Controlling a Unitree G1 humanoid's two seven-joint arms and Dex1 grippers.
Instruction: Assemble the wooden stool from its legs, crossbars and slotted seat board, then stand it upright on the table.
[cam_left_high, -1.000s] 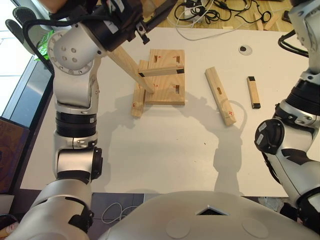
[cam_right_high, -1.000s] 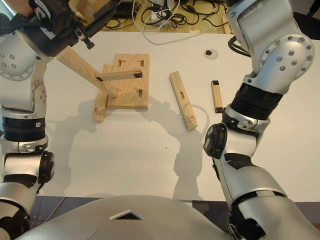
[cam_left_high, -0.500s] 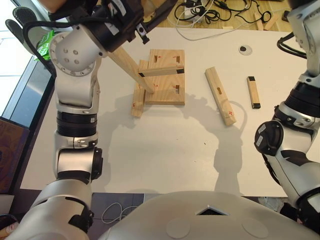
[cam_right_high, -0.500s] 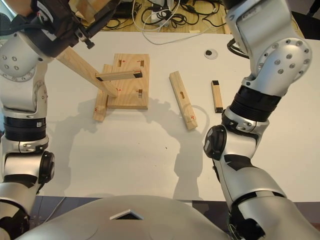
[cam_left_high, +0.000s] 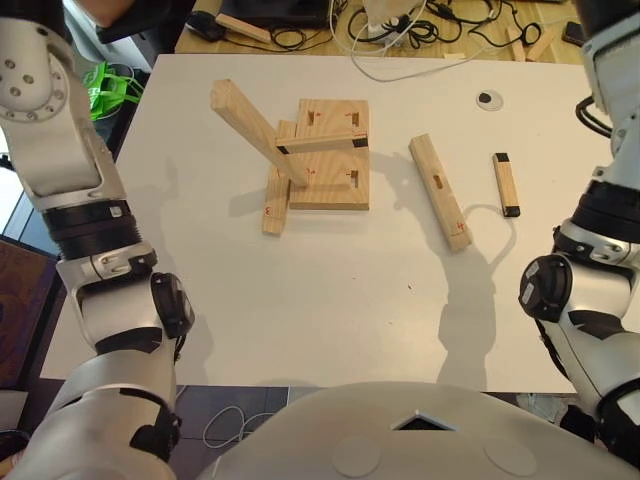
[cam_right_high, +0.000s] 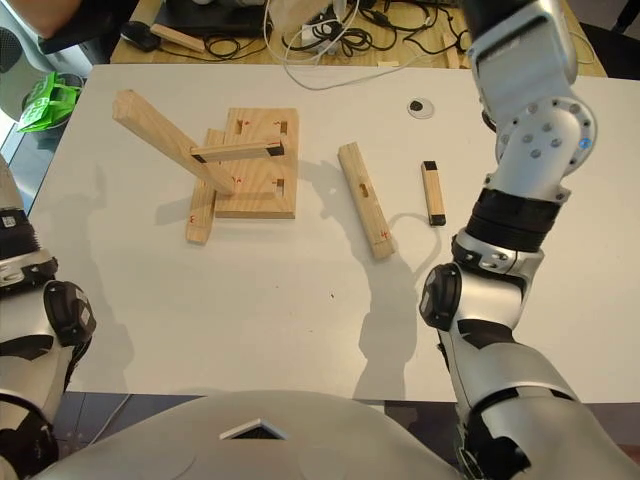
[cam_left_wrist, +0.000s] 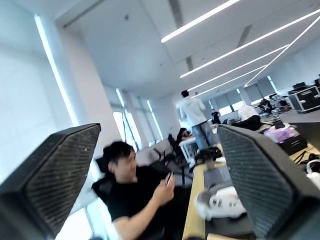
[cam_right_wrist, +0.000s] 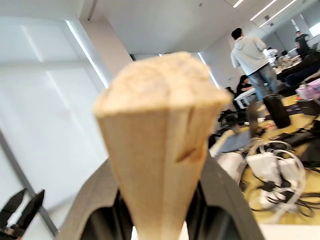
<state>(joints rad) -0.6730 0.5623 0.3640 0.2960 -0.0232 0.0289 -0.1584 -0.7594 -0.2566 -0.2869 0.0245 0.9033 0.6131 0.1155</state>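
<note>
Right now your right gripper is clamped on a wooden piece, seen end-on and probably a leg. Your left gripper is spread wide with nothing between its pads and aimed out into the room.

On the table the slotted seat board lies flat. One leg leans out of what looks like its nearer left slot. A crossbar runs from that leg across the board, and a second leg lies along the board's left edge.

Bring the held piece down square over an open slot. Pin the board with your free gripper first, because I judge the leaning leg could tip.

Three slots in the board look unfilled. So does the slot in the loose leg, with a short crossbar lying near it on the right.
</note>
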